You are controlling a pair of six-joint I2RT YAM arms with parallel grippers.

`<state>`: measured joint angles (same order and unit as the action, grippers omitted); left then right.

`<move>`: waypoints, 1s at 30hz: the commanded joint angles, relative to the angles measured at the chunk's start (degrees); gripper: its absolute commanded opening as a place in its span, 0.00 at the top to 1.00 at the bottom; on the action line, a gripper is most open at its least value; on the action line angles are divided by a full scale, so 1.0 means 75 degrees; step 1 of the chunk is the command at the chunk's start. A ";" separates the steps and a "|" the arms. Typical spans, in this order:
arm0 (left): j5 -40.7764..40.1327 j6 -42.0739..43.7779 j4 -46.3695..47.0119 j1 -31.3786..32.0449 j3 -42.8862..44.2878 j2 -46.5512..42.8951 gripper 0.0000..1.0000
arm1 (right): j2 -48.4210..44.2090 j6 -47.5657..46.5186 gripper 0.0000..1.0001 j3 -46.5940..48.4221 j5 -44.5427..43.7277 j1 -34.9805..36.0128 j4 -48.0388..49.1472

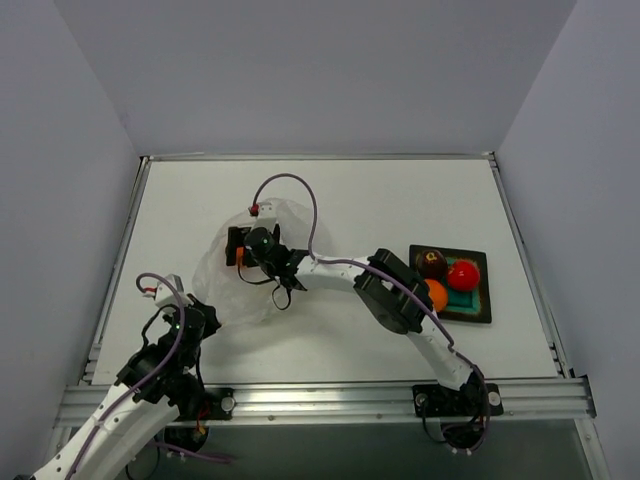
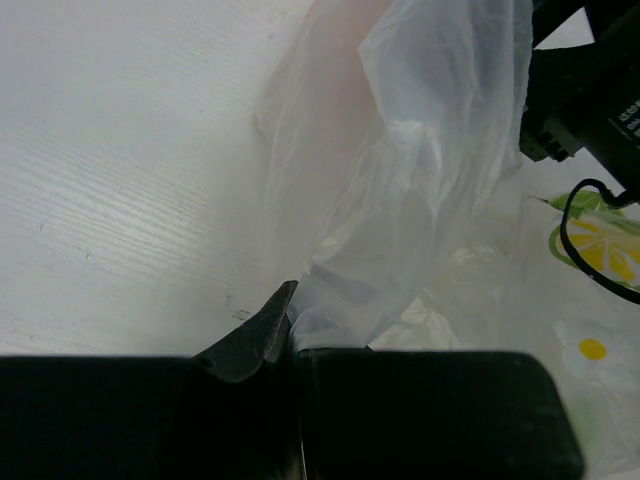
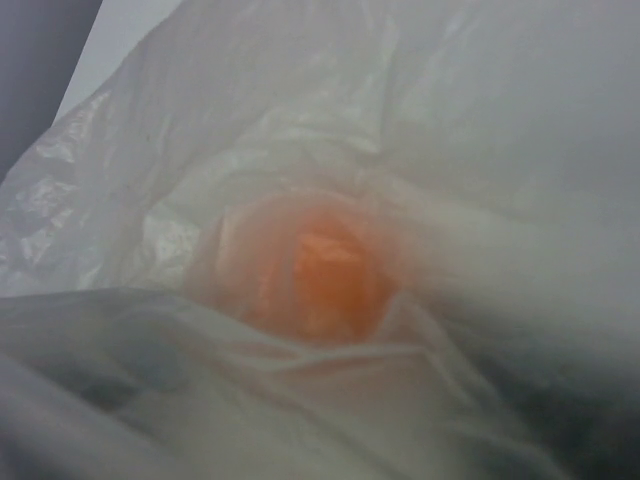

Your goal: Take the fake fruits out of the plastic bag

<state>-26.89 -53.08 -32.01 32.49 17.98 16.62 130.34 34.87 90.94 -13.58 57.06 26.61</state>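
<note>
- A white table (image 1: 330, 200) boxed in by plain grey walls, with both arms bolted at the near edge.
- On the right side sits the black tray with a teal centre (image 1: 483, 300). It holds three fruits: a dark maroon-brown glossy ball (image 1: 431, 263), a bright red glossy ball (image 1: 462, 274) and a glossy orange ball (image 1: 436, 295), bunched close together.
- Left of centre lies the translucent whitish crinkly plastic bag (image 1: 225, 290), puffed up and rumpled, with its yellow and green flower prints showing in the left wrist view.
- The left gripper (image 2: 292, 335) is low at the bag's near edge, fingers pinched together on a fold of the film.
- The right gripper (image 1: 240, 252) reaches right across the table to the bag's far side. Its own camera shows mostly plastic, but its fingers are apart.
- There's the last one: a second orange ball (image 3: 320, 275), blurred and glowing through a layer of film, dead centre in the right wrist view and inside the bag.
- By my count three of the four are out and one is left.
- The remaining job looks like getting the fingers onto that ball rather than the film wrapped over it, then carrying it across to the tray.
</note>
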 commanded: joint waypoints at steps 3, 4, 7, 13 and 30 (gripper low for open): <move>-0.0035 0.0175 0.0108 -0.0019 0.0158 -0.0060 0.98 | 0.0456 0.0682 0.11 0.0460 0.0312 0.0021 0.0414; -0.0035 0.0175 0.0108 -0.0020 0.0158 -0.0083 0.98 | 0.0492 0.0787 0.09 0.0450 0.0253 0.0044 0.0332; -0.0035 0.0187 0.0131 -0.0020 0.0134 -0.0084 0.98 | 0.0597 0.0916 0.08 0.0262 0.0416 0.0033 0.0541; -0.0070 0.0210 0.0190 -0.0020 0.0204 -0.0002 0.98 | -0.0081 0.0578 0.61 -0.0404 0.0090 0.0056 0.1162; -0.0316 0.0713 0.1490 -0.0019 0.0825 0.1264 0.98 | -0.3116 -0.0454 0.67 -0.2526 -0.0439 0.0747 0.0788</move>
<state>-27.18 -49.93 -25.19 32.49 19.07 24.71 112.57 33.19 73.52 -14.81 62.00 31.90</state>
